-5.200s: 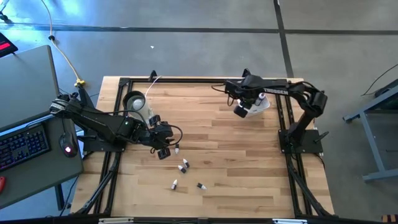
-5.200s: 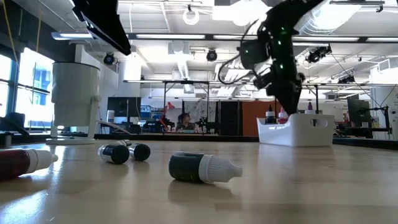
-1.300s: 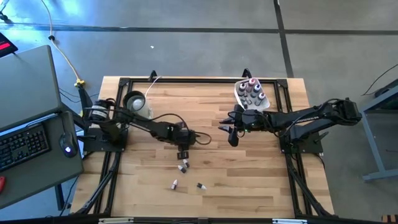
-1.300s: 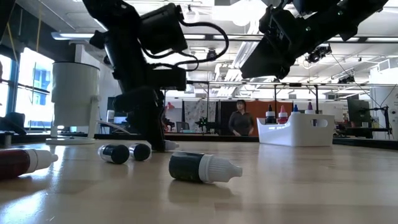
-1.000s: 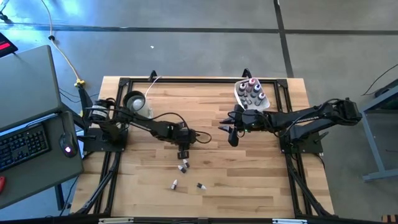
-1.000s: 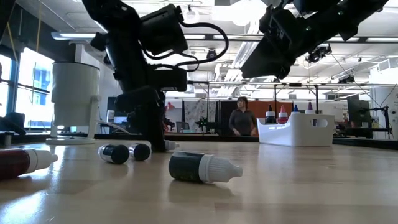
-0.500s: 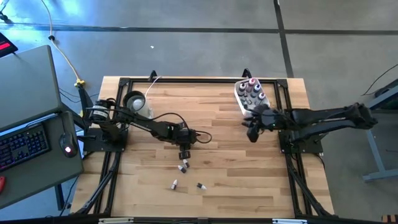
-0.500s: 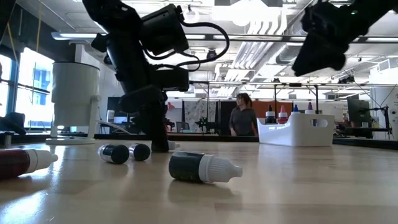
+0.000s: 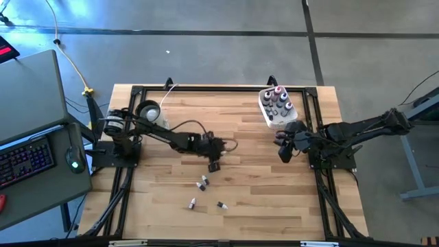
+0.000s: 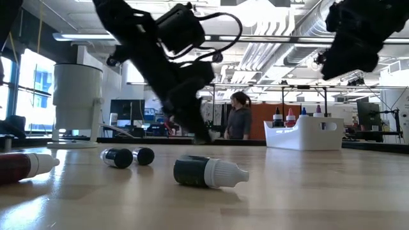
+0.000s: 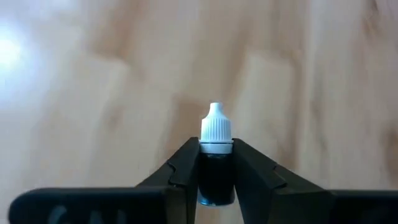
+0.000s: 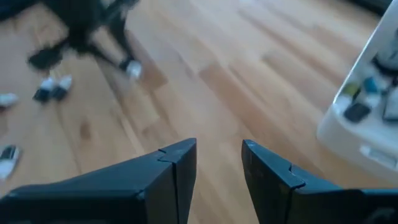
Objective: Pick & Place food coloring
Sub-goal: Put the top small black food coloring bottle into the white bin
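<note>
My left gripper hangs over the table's middle, shut on a slim dark dropper bottle with a white tip. My right gripper is open and empty near the table's right edge, just in front of the white tub, which holds several upright bottles. Four loose bottles lie on their sides nearer the front. The low view shows a dark dropper, two small dark bottles and a red one lying on the wood. My left gripper pinches the dropper's dark body between its two fingers, just below the white cap, which stays free of the fingers. The fingers slant down toward the table's right side. The bottle is lifted clear of the table.
A white canister with a dark inside stands at the far left. Bare wood lies between the two grippers and along the front right. A person stands in the room behind.
My left gripper has risen off the table with the dropper, tipped to a slant and gone toward the table's right edge. My right gripper has drawn back from the table's middle toward the right edge, staying open.
</note>
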You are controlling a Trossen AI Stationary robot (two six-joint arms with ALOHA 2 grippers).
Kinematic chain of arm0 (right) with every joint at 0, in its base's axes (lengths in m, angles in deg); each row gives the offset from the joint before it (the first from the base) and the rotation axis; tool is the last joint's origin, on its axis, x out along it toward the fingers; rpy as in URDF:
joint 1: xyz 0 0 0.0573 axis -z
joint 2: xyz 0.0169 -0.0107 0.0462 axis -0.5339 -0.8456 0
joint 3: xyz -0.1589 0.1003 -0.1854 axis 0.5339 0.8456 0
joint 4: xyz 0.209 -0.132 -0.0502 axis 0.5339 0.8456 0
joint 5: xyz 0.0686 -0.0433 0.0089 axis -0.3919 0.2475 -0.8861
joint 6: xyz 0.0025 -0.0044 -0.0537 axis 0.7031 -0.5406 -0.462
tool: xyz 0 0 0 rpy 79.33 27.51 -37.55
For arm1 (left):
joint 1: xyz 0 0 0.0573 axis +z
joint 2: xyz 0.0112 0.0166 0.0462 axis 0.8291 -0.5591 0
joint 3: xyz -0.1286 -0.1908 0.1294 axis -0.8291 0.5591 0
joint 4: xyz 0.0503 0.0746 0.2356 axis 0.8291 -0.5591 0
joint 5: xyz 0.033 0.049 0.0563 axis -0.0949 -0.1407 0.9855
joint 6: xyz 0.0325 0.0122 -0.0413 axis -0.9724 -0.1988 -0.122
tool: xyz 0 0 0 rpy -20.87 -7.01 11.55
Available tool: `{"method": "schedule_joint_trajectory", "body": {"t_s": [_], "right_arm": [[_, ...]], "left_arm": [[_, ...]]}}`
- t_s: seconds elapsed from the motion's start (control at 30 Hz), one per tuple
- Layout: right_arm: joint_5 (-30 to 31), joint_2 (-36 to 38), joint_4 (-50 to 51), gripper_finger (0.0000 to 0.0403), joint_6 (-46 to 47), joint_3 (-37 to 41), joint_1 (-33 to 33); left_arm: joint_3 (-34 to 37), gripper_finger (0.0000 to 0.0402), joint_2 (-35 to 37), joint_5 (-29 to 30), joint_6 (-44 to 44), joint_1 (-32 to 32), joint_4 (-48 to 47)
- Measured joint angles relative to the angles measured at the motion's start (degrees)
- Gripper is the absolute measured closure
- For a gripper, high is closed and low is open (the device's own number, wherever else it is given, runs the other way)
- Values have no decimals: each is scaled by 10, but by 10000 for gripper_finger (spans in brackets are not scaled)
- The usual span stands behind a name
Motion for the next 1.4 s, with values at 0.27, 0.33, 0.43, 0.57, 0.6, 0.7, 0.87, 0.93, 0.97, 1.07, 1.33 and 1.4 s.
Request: {"method": "schedule_joint_trajectory", "body": {"t_s": [0.27,0.33,0.43,0.57,0.6,0.7,0.87,0.93,0.97,1.07,1.33,1.4], "right_arm": [[46,4,170,282,185,0,-71],[60,4,206,282,234,0,-92],[80,4,252,282,292,0,-119],[107,3,277,282,318,0,-138],[112,3,277,282,317,0,-140],[116,3,277,282,316,0,-141],[117,3,277,282,314,0,-141],[118,3,277,282,309,0,-141],[118,3,277,282,306,0,-141],[119,3,277,282,304,0,-141],[132,3,277,282,303,0,-141],[138,3,276,282,303,0,-141]], "left_arm": [[-102,325,-20,-48,15,110,90],[-149,325,-45,-80,13,133,127],[-229,324,-95,-88,19,159,139],[-352,324,-180,-90,15,175,134],[-387,324,-204,-91,14,175,137],[-474,324,-263,-92,13,176,126],[-576,324,-351,-85,25,176,120],[-599,324,-376,-84,45,176,120],[-607,324,-386,-84,52,176,121],[-610,324,-406,-83,56,176,127],[-610,309,-423,-78,3,176,133],[-610,293,-424,-87,-7,176,132]]}}
